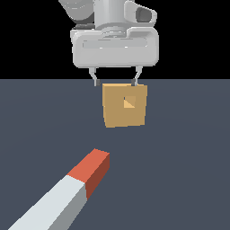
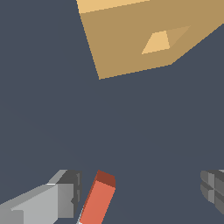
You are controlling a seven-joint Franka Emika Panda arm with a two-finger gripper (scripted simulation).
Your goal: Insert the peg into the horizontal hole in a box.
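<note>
The peg lies on the dark floor in the exterior view's foreground, with its red-orange end [image 1: 92,167] pointing toward the box and its pale grey-white shaft [image 1: 49,206] running to the lower left. The tan-orange box [image 1: 125,105] stands beyond it, its small square hole [image 1: 129,102] facing the camera. My gripper [image 1: 115,83] is open and empty, its fingertips showing just above the box's top edge, far from the peg. In the wrist view the box [image 2: 127,39] and hole [image 2: 157,42] show, and the peg's red end [image 2: 98,201] lies between the spread fingers [image 2: 57,201], close to one.
The flat dark grey-blue floor [image 1: 188,157] stretches all around the box and peg. Nothing else stands on it. The background above the floor line is black.
</note>
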